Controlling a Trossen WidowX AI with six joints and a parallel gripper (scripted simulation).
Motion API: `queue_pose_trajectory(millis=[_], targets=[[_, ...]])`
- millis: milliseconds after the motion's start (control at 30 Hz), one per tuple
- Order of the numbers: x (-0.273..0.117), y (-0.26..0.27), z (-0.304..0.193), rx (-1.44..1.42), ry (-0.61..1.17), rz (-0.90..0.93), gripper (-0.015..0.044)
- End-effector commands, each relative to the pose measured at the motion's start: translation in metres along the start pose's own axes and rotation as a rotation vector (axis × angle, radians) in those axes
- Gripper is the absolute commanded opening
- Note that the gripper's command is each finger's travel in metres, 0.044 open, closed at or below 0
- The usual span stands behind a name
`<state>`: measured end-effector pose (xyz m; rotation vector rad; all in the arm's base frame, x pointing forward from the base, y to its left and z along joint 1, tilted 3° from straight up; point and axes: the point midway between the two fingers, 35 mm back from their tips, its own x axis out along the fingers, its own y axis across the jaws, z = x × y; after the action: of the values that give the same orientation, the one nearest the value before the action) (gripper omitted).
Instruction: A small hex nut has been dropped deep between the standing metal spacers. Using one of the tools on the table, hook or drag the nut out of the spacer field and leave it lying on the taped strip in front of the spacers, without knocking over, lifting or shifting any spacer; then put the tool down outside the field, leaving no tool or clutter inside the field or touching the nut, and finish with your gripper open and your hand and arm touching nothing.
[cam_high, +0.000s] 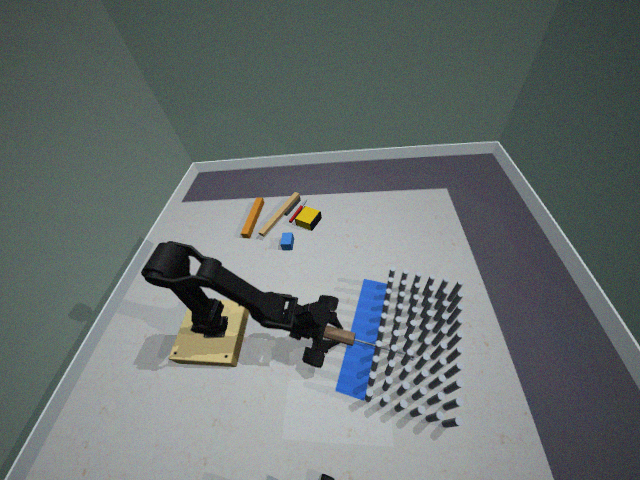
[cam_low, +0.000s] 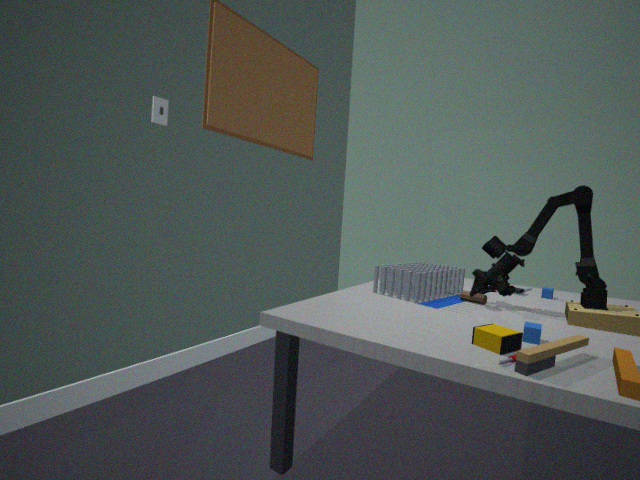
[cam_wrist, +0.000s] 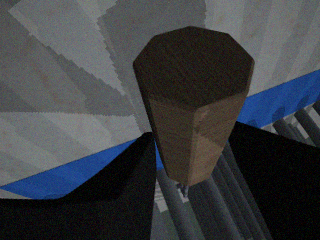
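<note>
My gripper (cam_high: 334, 334) (cam_wrist: 191, 135) is shut on the wooden handle (cam_high: 346, 337) (cam_low: 478, 299) (cam_wrist: 192, 70) of a tool, low beside the blue taped strip (cam_high: 368, 293) (cam_low: 438, 303) (cam_wrist: 285, 99). The handle's front end is over the strip. The tool's thin metal shaft (cam_high: 364, 342) runs from the handle over the strip and in between the standing metal spacers (cam_high: 378, 343) (cam_low: 419, 285). Its far end is deep among them and hard to make out. The spacers look upright. I cannot make out the hex nut in any view.
A yellow block (cam_high: 308, 217) (cam_low: 495, 338), a blue cube (cam_high: 286, 241) (cam_low: 532, 332), a light wooden stick (cam_high: 279, 214) (cam_low: 553, 349), an orange bar (cam_high: 252, 217) (cam_low: 625, 373) and a red-handled tool (cam_high: 295, 213) lie away from the spacers. Another blue cube (cam_low: 547, 292) stands beyond the arm.
</note>
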<state>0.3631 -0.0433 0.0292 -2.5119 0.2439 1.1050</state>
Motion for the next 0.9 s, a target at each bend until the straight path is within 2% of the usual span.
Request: queue_pose_trajectory(millis=[0, 867], targets=[[-0.002, 0.001, 0.004, 0.005, -0.001, 0.003, 0.0], [-0.011, 0.001, 0.018, 0.005, -0.002, 0.004, 0.0]])
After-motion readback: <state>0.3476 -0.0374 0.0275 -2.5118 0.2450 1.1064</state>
